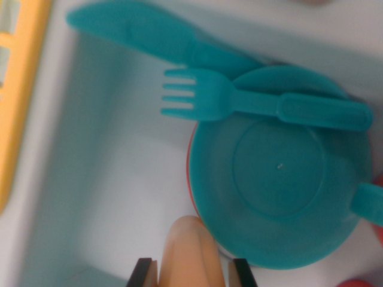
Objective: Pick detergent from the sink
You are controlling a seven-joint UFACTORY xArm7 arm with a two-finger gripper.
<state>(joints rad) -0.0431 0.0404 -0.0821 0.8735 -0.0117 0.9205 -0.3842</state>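
Only the wrist view is given. A peach-orange detergent bottle [192, 251] rises from the bottom edge, its rounded top over the pale sink floor [119, 197]. My gripper [192, 274] sits at the bottom middle, one black finger [143, 274] on each side of the bottle, pads against it. The gripper is shut on the bottle. The bottle's lower part is out of frame.
A teal plate [281, 179] lies right of the bottle, a red rim showing under its left edge. A teal fork [239, 101] rests across the plate's top and a teal knife [149, 33] lies above it. A yellow frame [18, 89] borders the sink on the left.
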